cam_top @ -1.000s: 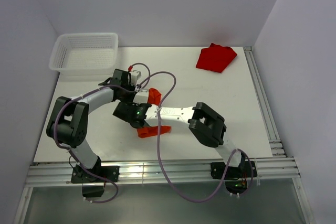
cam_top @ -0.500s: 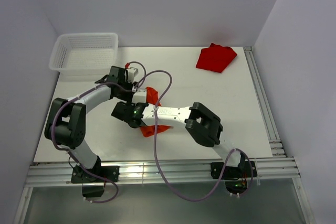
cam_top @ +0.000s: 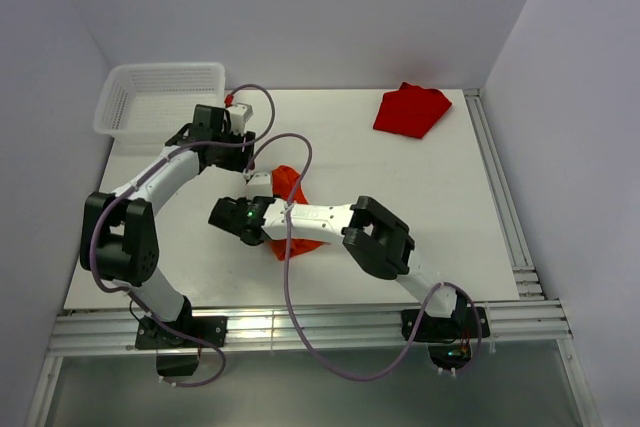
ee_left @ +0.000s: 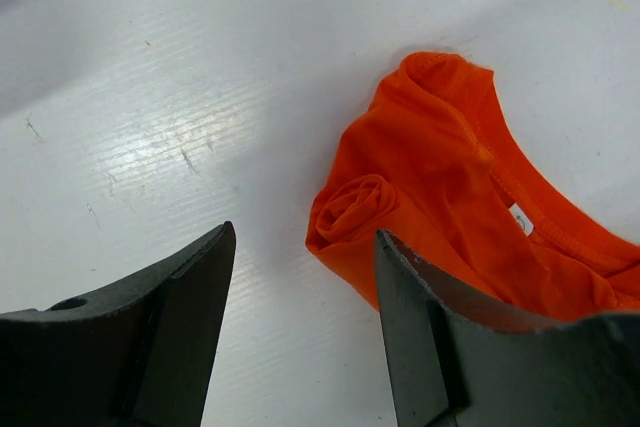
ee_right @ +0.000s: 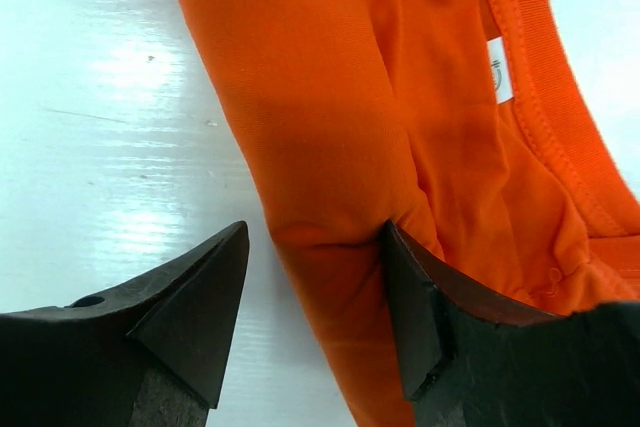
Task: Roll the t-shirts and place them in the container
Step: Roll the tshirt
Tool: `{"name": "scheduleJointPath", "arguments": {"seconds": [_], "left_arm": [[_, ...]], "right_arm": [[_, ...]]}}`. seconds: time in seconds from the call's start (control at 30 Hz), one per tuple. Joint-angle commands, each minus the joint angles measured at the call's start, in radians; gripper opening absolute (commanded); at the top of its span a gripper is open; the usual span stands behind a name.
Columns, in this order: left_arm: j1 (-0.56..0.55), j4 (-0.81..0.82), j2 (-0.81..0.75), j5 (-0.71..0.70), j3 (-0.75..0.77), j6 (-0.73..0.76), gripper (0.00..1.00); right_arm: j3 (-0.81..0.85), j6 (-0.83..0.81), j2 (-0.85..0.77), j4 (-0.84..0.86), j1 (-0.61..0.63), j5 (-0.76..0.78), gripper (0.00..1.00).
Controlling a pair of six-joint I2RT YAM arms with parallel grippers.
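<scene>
- The orange t-shirt (ee_left: 440, 207) lies bunched in the middle of the table (cam_top: 450, 207), with one end curled, probably a roll just begun.
- The red t-shirt (cam_top: 410, 110) waits at the far right.
- The left fingers (ee_left: 180, 317) are apart over bare table, holding nothing.
- The right fingers (ee_right: 190, 317) are wide apart astride an orange fold, not clamped on it.

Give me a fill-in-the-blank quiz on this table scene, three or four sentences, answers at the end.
The t-shirt with the white neck label is ___.
The red t-shirt lies at the far ___ corner of the table.
The basket is coloured ___.
The left hand is ___, gripping nothing.
Missing: orange, right, white, open.
</scene>
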Motion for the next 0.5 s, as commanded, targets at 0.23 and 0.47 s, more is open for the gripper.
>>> {"name": "scheduleJointPath", "arguments": {"seconds": [0.23, 0.47], "left_arm": [[0.022, -0.056, -0.071, 0.058, 0.065, 0.009, 0.63], [0.045, -0.087, -0.091, 0.097, 0.087, 0.015, 0.63]], "right_arm": [[-0.059, -0.038, 0.044, -0.053, -0.044, -0.067, 0.52], [-0.241, -0.076, -0.067, 0.194, -0.093, -0.246, 0.29]]}}
